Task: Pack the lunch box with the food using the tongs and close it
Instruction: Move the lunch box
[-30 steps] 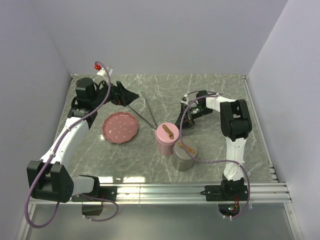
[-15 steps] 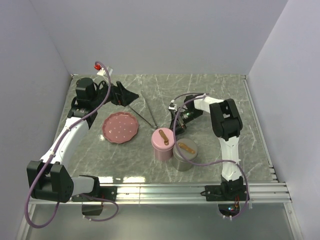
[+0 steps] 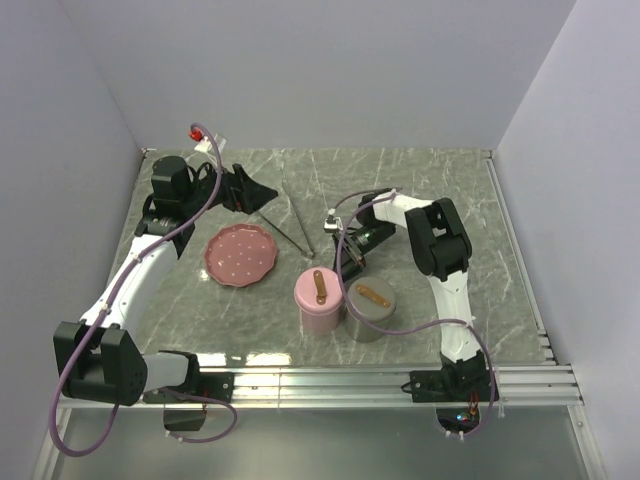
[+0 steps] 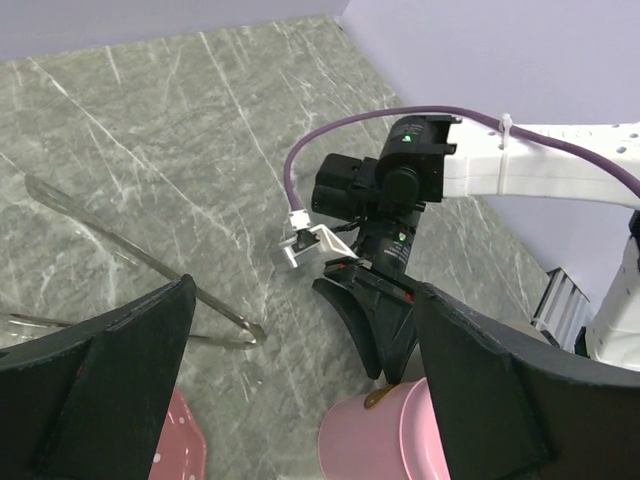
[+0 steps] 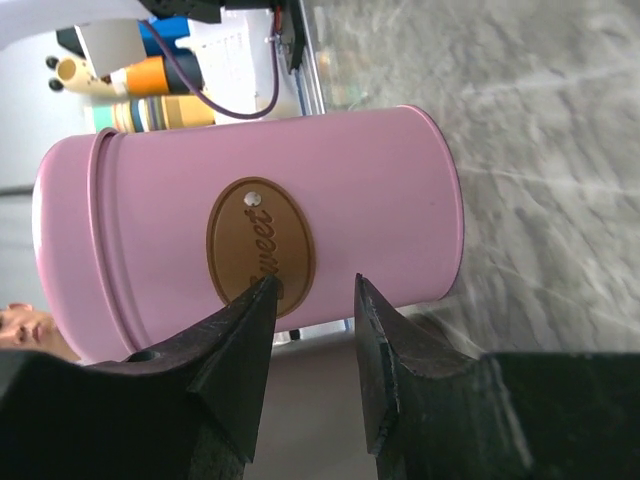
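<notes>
1. The left claw (image 4: 302, 292) hangs over the far left part of the marble worktop (image 3: 430, 185). Its fingers are spread wide and there is nothing between them.
2. The tongs (image 4: 135, 251) lie flat on the worktop, just beyond and below the left claw. Neither claw touches them. Their two thin arms meet at the end that points toward the tins, and the open ends point to the far side.
3. The pink plate (image 3: 240, 255) sits on the worktop near the left arm, to the left of the tongs and close to their joined end.
4. The pink tin (image 3: 320, 305) stands upright near the middle of the worktop with its lid on. A brown handle lies across the lid, and a brown oval label is on the side.
5. The grey tin (image 3: 370, 312) stands upright right beside the pink tin, on its right. It is also lidded, with a brown handle on top.
6. The right claw (image 5: 312, 285) is low, at the far side of the pink tin, with its fingertips pointing at the label. The fingers stand a narrow gap apart and clamp nothing. I cannot tell whether the tips touch the tin's wall.
</notes>
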Available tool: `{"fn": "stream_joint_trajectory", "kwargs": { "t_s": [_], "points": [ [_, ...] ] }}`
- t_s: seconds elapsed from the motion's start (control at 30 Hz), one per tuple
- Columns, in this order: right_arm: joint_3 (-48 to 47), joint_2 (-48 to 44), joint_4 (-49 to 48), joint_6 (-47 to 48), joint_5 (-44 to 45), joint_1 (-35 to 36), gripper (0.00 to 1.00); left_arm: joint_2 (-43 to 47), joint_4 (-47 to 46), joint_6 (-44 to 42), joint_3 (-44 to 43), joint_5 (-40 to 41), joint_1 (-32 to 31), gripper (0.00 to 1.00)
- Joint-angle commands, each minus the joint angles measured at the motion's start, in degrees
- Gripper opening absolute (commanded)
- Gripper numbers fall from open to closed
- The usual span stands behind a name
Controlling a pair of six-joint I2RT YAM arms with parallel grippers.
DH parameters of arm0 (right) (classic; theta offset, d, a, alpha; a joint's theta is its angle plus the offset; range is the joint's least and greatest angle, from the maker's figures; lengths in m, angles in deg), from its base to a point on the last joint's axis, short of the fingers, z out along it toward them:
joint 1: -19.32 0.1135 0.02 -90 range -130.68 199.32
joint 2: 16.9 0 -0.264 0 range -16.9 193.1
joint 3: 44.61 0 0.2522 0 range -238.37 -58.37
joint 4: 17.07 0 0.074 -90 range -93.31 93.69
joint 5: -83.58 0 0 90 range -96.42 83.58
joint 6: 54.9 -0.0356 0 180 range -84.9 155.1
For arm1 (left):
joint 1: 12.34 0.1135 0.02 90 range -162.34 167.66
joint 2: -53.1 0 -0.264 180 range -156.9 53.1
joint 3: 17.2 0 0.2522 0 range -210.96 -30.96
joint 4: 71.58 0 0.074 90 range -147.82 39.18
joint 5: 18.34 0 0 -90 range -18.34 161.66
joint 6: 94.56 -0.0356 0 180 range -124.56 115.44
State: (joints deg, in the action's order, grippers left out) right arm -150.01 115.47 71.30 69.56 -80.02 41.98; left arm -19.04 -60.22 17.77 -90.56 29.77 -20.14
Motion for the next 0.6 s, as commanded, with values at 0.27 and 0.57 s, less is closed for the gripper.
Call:
{"fn": "stream_joint_trajectory", "kwargs": {
  "t_s": [0.27,0.57],
  "points": [
    [-2.0,-6.2,-17.2,-13.9,4.0,-1.6,0.46,7.4,5.1,-16.4,4.9,-13.3,0.1,0.95],
    [-15.9,-18.6,-25.0,-21.6,17.3,-13.6,0.56,10.1,35.2,-55.7,2.0,-15.9,-3.7,0.95]
  ]
}}
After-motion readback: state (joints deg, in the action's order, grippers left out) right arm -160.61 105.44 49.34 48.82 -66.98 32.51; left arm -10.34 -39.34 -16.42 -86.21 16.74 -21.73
